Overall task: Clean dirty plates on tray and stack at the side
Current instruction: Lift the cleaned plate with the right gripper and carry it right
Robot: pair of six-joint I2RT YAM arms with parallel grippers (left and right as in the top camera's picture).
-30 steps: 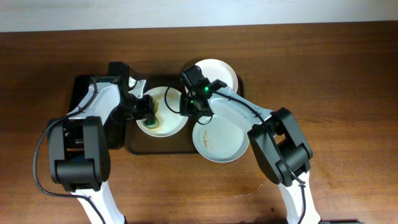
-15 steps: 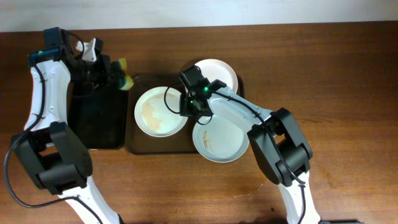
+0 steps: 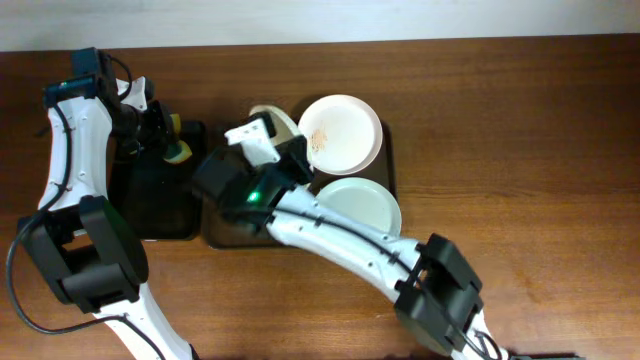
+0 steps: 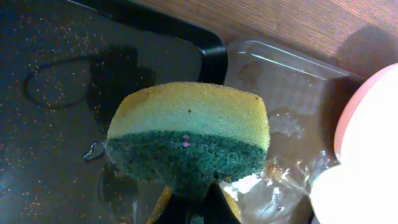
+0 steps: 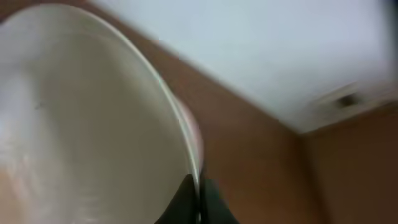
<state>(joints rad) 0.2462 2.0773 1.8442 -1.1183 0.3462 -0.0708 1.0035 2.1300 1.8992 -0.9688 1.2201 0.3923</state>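
Observation:
My right gripper (image 3: pixel 281 146) is shut on the rim of a white plate (image 3: pixel 272 120) and holds it tilted up on edge above the left part of the dark brown tray (image 3: pixel 226 236). In the right wrist view the plate (image 5: pixel 81 124) fills the left side, its rim pinched between the fingers (image 5: pixel 198 186). A second white plate (image 3: pixel 341 133) with orange-brown smears lies at the tray's back right. The pale blue-green plate (image 3: pixel 358 206) lies at its front right. My left gripper (image 3: pixel 172 150) is shut on a yellow-and-green sponge (image 4: pixel 189 134) above the black tray (image 3: pixel 155 205).
The narrow black tray (image 4: pixel 56 74) lies left of the brown tray and is speckled with crumbs. The shiny brown tray lies beside its corner. Bare wooden table (image 3: pixel 520 150) extends to the right of the brown tray.
My right arm has lifted the left white plate up on edge. My left gripper, with the sponge, has risen and moved left over the black tray.

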